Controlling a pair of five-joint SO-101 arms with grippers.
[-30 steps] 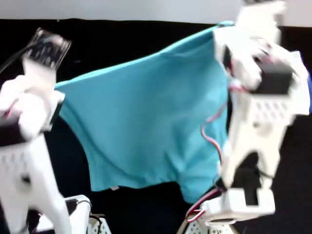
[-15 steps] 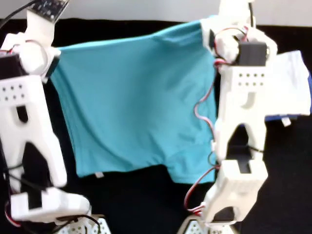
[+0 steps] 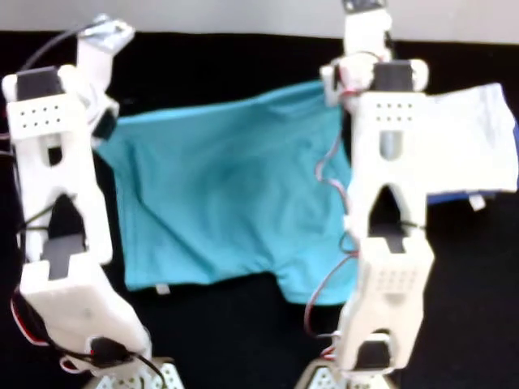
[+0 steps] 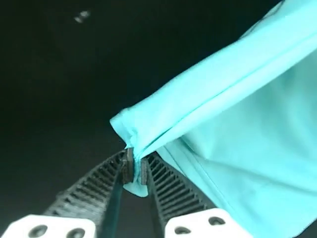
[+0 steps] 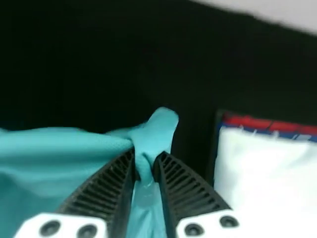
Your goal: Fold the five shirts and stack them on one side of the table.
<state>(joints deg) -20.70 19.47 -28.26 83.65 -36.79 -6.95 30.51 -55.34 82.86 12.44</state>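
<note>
My left gripper [image 4: 134, 169] is pinched shut on one corner of the teal shirt [image 3: 227, 203] and my right gripper [image 5: 144, 158] is clamped on another, with the cloth spread between them and trailing back toward my bases. Each bite is thin, so I judge a hard tug could slip a corner free. The folded white shirt [image 5: 267, 168] lies just beside my right gripper, and a swing might rumple it. Under everything is a black table [image 3: 243, 340]; beyond my grippers, a pale wall [image 3: 243, 14].

A black counter [image 3: 219, 73] lay matte and dark right out to its far edge. Behind that edge ran a pale wall [image 3: 243, 14], a light strip across the top of the high view. A small pale speck [image 4: 81, 16] sat on the dark surface.
</note>
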